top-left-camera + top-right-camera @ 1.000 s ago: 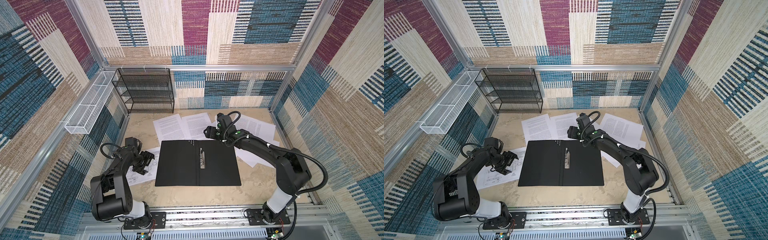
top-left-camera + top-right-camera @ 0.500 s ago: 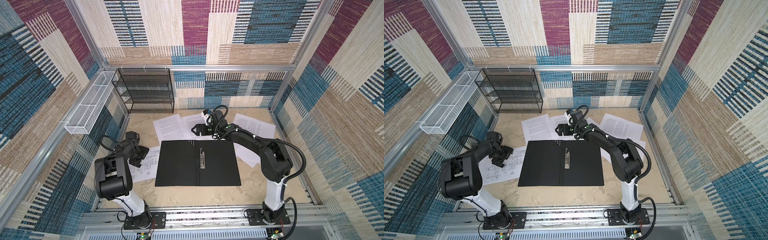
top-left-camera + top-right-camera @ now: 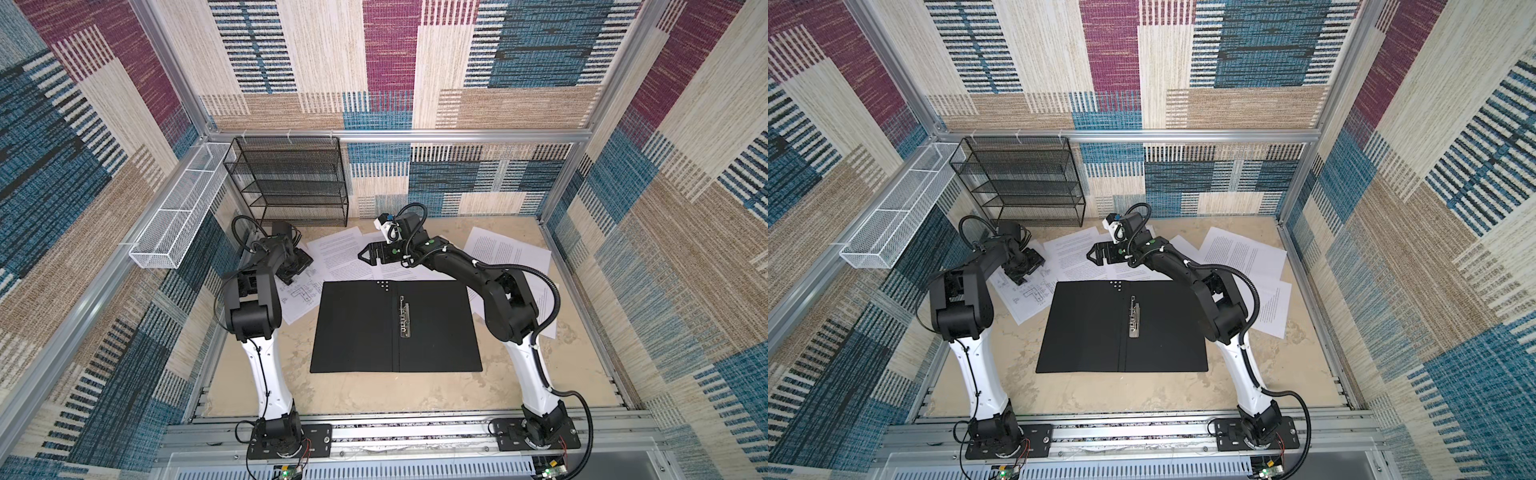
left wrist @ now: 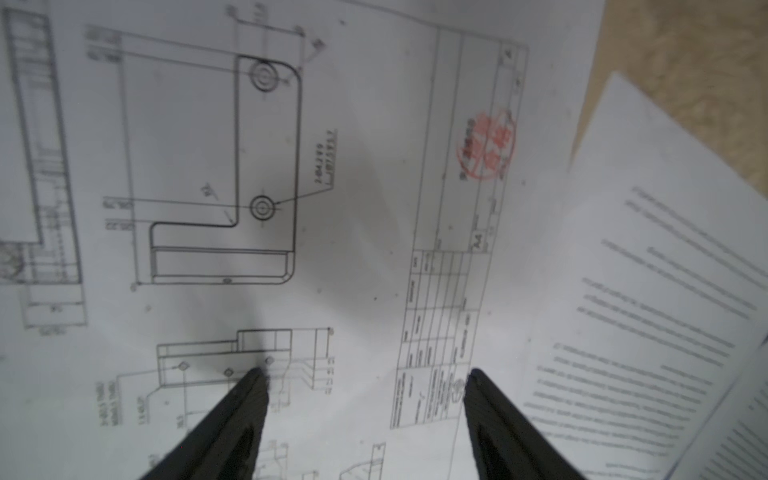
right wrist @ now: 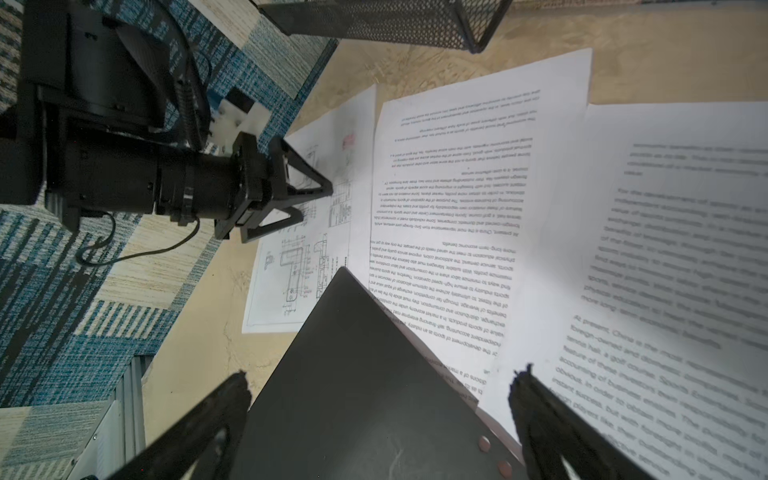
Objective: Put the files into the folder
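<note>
Lying open and flat at the centre of both top views, the folder shows its black inside and metal spine clip, with the files spread around its upper, left and right edges. The left gripper — jaws apart, nothing between them — stands over the line-drawing sheet at centre left. The right gripper, jaws spread wide and empty, hovers over the printed sheets just above the folder's upper edge.

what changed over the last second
The right gripper swung left over the text sheets behind the folder, jaws open wide. The left gripper moved back toward the rack, the drawing sheet sliding with it. Nothing gripped; folder and text sheets unmoved.
</note>
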Motion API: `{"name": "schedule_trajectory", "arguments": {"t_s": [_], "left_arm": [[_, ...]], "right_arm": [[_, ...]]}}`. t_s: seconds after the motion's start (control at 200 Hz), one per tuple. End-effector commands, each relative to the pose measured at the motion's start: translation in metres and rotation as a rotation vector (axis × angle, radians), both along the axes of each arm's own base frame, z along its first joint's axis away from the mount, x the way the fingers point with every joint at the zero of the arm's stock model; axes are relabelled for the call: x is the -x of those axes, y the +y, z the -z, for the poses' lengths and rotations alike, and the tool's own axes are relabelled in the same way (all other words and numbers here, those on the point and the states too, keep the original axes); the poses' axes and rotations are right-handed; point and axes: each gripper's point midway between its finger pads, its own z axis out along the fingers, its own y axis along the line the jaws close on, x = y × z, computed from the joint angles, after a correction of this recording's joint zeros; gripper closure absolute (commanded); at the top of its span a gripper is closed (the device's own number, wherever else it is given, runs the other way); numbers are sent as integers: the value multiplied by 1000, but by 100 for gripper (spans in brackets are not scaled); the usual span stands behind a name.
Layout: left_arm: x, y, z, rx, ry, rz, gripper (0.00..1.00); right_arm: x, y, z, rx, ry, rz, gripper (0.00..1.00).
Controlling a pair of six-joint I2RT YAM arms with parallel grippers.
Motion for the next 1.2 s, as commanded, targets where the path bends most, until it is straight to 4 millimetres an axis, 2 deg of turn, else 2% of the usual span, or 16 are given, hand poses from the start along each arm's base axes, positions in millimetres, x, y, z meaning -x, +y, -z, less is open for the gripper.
{"name": "schedule_trajectory", "arguments": {"t_s": [0.0,0.055,0.185,0.311,0.401,0.476,0.571,0.671,0.861,0.937,1.067,1.192], "left_arm": [[14,-25,17,95,84,105,24],[9,-33,19,128,75,135,25],[18,-44,31,148,98,148,25],[20,-74,43,203,113,193,25],[16,-90,46,216,109,208,25],[11,-105,44,255,93,229,26],[6,-118,30,278,60,264,27],[2,-113,10,269,23,260,27],[0,-96,-18,238,-26,251,26],[-3,-93,-23,258,-59,254,26],[-8,-82,-28,282,-97,231,27],[-7,-70,-23,276,-77,206,27]], "right_arm": [[9,17,17,41,33,-49,0],[10,25,27,53,48,-58,0],[20,42,45,64,84,-90,0],[36,48,62,71,138,-113,1],[44,49,64,51,157,-124,1],[37,47,53,31,138,-107,0],[10,30,48,5,169,-14,0],[-15,16,53,11,189,85,0],[-32,18,65,8,224,157,0],[-34,19,68,0,237,172,1],[-36,7,76,38,261,248,2],[-39,0,83,54,293,298,3]]}}
